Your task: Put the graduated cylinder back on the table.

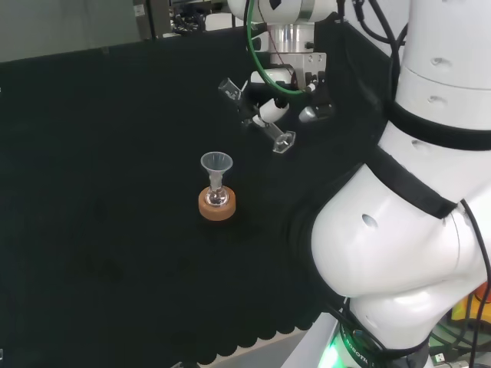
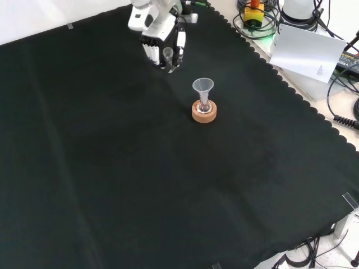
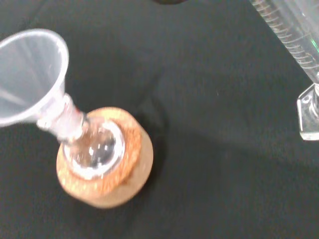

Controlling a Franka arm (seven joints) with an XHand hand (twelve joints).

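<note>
The graduated cylinder is off the black cloth, held in the air in the hand. In the head view it lies tilted, its long axis running from the open mouth at the upper left down to its flat foot at the lower right, so the foot hangs lower than the mouth. In the wrist view its graduated wall and clear foot stand above bare cloth. In the front view the cylinder points almost toward the camera, the round end showing among the fingers.

The hand reaches down from the arm's wrist with its fingers curled round the cylinder's middle, clamping it between black and white fingers. In the front view the hand sits near the far edge of the cloth, above it, well short of the scalloped right edge.

Near the hand, toward the middle of the cloth, 1 small round flask sits upright in a cork ring, with a clear funnel standing in its neck. The cylinder's foot hangs to the upper right of the funnel in the head view, apart from it.
</note>
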